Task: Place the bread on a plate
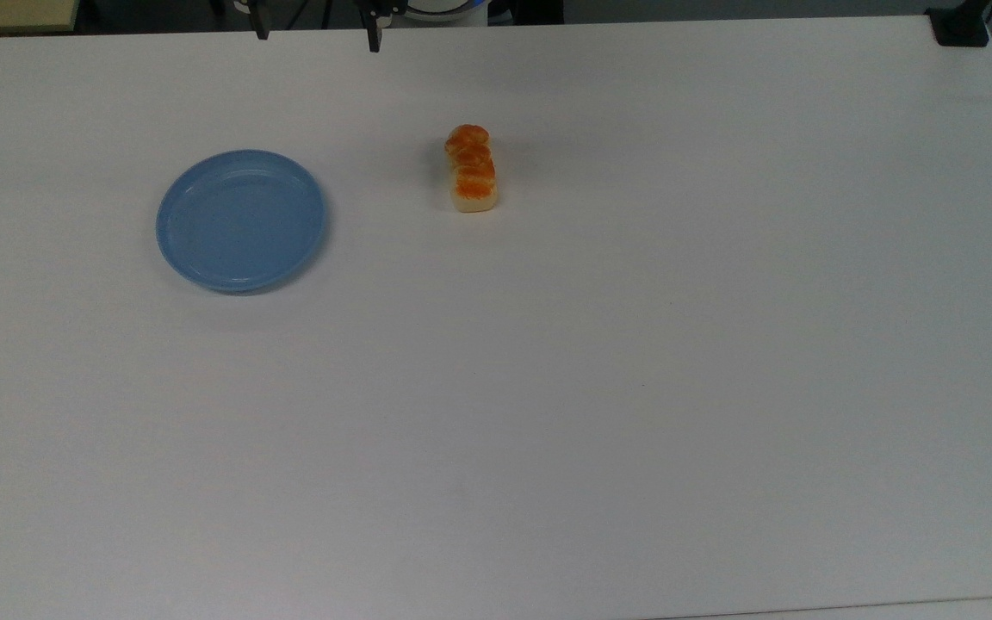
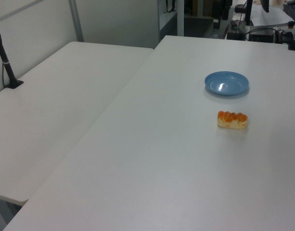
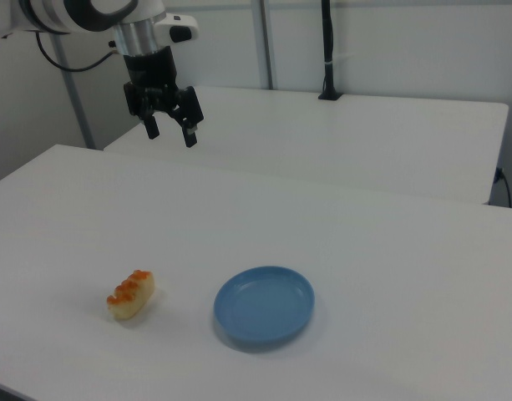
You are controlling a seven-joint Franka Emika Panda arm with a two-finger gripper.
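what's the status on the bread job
Hand open, high above table, holding nothing. Bread on table, apart from plate. Nothing between them.

The bread (image 1: 472,170) has glossy orange-brown bumps on top and pale cream sides. The plate (image 1: 241,220), at the top view's left of it, is plain light blue. The surface (image 1: 599,362) is unpatterned white. The gripper (image 3: 169,133) is black, on a white-and-black arm (image 3: 80,15).
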